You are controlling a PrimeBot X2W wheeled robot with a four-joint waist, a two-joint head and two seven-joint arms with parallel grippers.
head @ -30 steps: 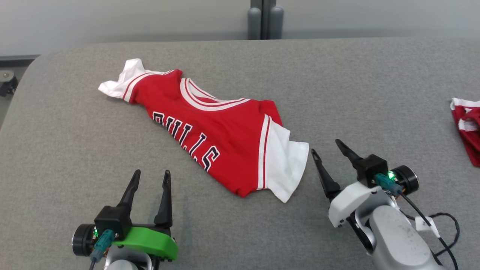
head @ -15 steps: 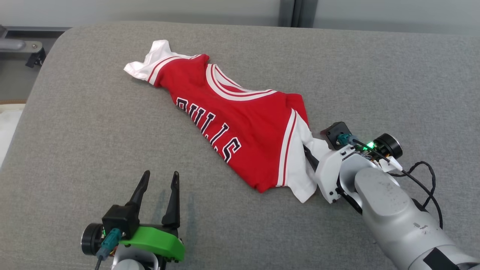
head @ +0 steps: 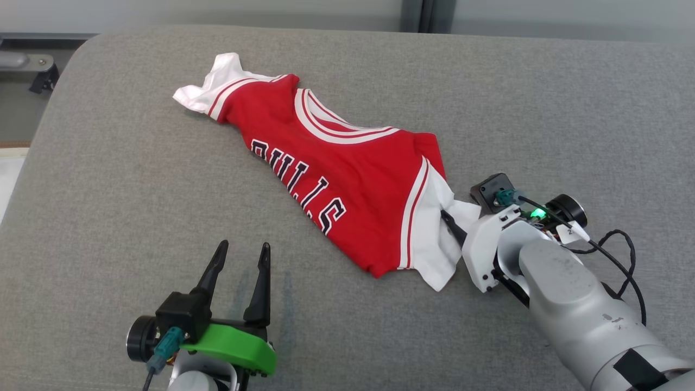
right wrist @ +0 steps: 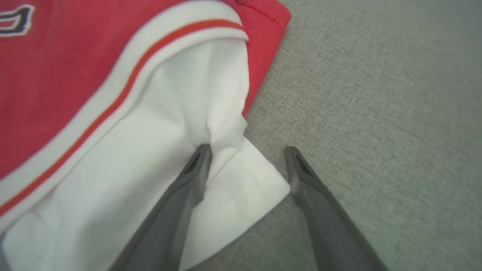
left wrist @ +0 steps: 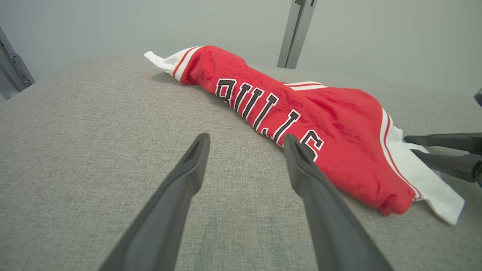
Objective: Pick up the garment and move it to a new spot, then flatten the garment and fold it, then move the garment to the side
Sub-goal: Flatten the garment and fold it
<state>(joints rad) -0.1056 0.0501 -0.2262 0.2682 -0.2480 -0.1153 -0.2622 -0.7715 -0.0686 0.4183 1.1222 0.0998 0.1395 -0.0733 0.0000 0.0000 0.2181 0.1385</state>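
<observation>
Lower left of the head view, the left gripper, on its green wrist plate, hangs wide open and empty above the grey fabric-covered table, short of the cloth. At lower right, the right gripper is likewise spread to its full width and grips nothing. In its wrist view, one dark finger presses into a crease of the white short sleeve, and the other stands over bare table just beside the sleeve's hem corner. The red basketball jersey with black "BULLS" lettering lies rumpled across the middle of the frame, running diagonally to its other white sleeve at upper left. The pick-up appears about to begin. A clean grasp likely calls for gathering the hem corner fully between the fingers before closing. They should catch both sleeve layers but not the table covering, then lift slowly so the jersey trails free.
</observation>
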